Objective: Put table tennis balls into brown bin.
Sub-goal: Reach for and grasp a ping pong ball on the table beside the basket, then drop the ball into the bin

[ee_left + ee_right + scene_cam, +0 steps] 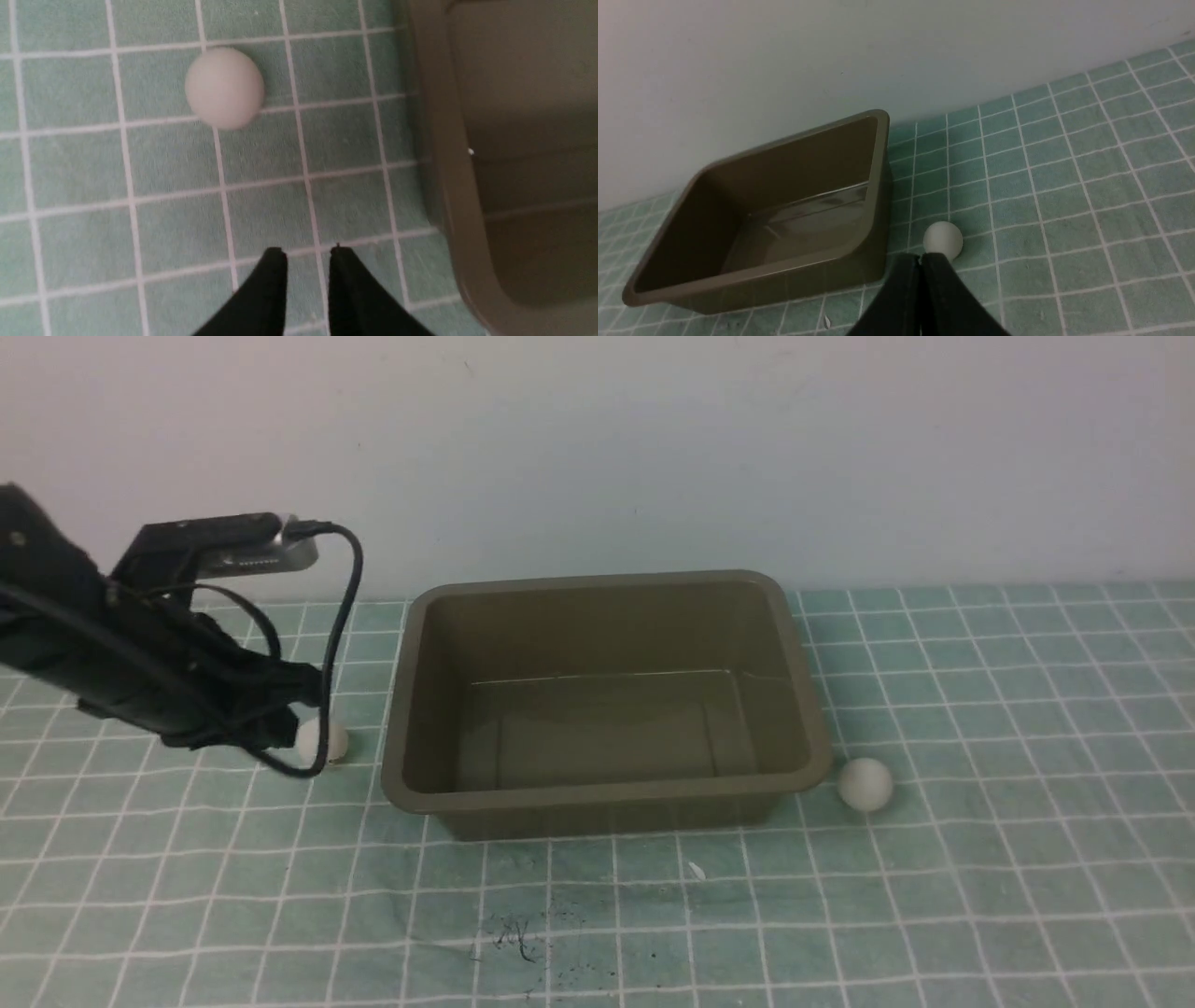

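Jaws on the left gripper [308, 254] stand narrowly parted and empty, probably readying to straddle the left ball [224, 87] just ahead, beside the brown bin [597, 803]. The right gripper [920, 259] is pinched closed, idle in front of the right ball [943, 239] at the bin's other side.

Glossy plastic bin [607, 795] + matt balls [864, 784]

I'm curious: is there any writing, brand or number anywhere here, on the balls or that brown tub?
None readable. The left ball and the right ball show blank sides, the brown bin bears no label, and the dark specks on the checked cloth look like smudges, not letters.
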Controlling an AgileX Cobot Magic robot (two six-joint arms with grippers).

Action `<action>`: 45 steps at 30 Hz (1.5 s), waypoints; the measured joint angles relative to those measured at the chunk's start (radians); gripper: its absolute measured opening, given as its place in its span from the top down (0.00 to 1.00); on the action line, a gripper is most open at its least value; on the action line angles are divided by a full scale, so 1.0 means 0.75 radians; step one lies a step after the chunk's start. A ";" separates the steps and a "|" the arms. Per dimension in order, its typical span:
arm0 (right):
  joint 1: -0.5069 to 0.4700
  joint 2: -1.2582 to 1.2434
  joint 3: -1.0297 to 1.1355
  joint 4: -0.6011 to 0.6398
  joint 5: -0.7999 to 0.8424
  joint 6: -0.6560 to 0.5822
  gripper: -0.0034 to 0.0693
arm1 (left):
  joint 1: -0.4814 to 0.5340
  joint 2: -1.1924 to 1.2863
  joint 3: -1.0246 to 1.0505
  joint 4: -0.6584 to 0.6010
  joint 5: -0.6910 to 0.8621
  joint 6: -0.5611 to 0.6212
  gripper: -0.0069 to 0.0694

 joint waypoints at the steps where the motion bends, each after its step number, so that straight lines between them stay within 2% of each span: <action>1: 0.001 0.027 -0.019 0.000 0.001 -0.017 0.97 | 0.000 0.066 -0.043 0.000 -0.001 0.000 0.64; 4: 0.003 0.080 -0.053 0.000 0.004 -0.059 0.97 | 0.000 0.256 -0.170 0.011 -0.001 0.000 0.43; 5: 0.003 0.090 -0.055 0.000 0.007 -0.063 0.97 | 0.000 0.316 -0.212 0.022 -0.001 -0.002 0.38; 6: 0.003 0.094 -0.056 0.000 0.008 -0.063 0.97 | 0.000 0.316 -0.212 0.022 -0.001 -0.004 0.37; 7: 0.003 0.097 -0.056 0.000 0.015 -0.065 0.97 | 0.000 0.391 -0.267 0.039 -0.005 -0.009 0.28; 10: 0.003 0.100 -0.056 -0.007 0.022 -0.065 0.97 | 0.000 0.467 -0.319 0.046 -0.037 -0.010 0.23; 14: 0.003 0.129 -0.057 -0.013 0.029 -0.069 0.97 | 0.000 0.529 -0.334 0.046 -0.085 -0.013 0.26; 16: 0.003 0.165 -0.066 -0.013 0.048 -0.069 0.97 | 0.000 0.544 -0.336 0.053 -0.084 -0.026 0.35; 17: 0.003 0.172 -0.066 -0.013 0.048 -0.069 0.97 | 0.000 0.544 -0.336 0.054 -0.084 -0.028 0.36; 18: 0.003 0.264 -0.107 -0.013 0.104 -0.078 0.97 | 0.000 0.542 -0.342 0.086 -0.063 -0.046 0.46; 26: 0.003 0.775 -0.385 0.012 0.254 -0.195 0.95 | -0.009 0.373 -0.494 0.144 0.179 -0.057 0.45; 27: 0.003 0.939 -0.474 0.043 0.263 -0.239 0.92 | -0.029 0.292 -0.524 0.110 0.222 -0.053 0.45; 29: 0.003 1.066 -0.534 0.068 0.263 -0.275 0.89 | -0.059 0.235 -0.539 0.074 0.241 -0.035 0.45; 32: 0.003 1.361 -0.711 0.128 0.288 -0.357 0.75 | -0.171 0.175 -0.550 0.003 0.273 0.006 0.45; 33: 0.003 1.377 -0.720 0.131 0.292 -0.364 0.74 | -0.171 0.175 -0.550 0.001 0.273 0.006 0.45; 38: 0.003 1.732 -0.922 0.179 0.348 -0.435 0.49 | -0.303 0.253 -0.551 -0.012 0.317 0.024 0.44; 40: 0.009 1.845 -0.989 0.189 0.365 -0.435 0.41 | -0.337 0.310 -0.551 -0.012 0.314 0.024 0.35; 43: 0.030 1.945 -1.044 0.189 0.353 -0.447 0.36 | -0.345 0.344 -0.555 -0.012 0.313 0.009 0.18; 45: 0.049 1.999 -1.072 0.189 0.328 -0.447 0.34 | -0.340 0.347 -0.575 -0.003 0.331 -0.040 0.13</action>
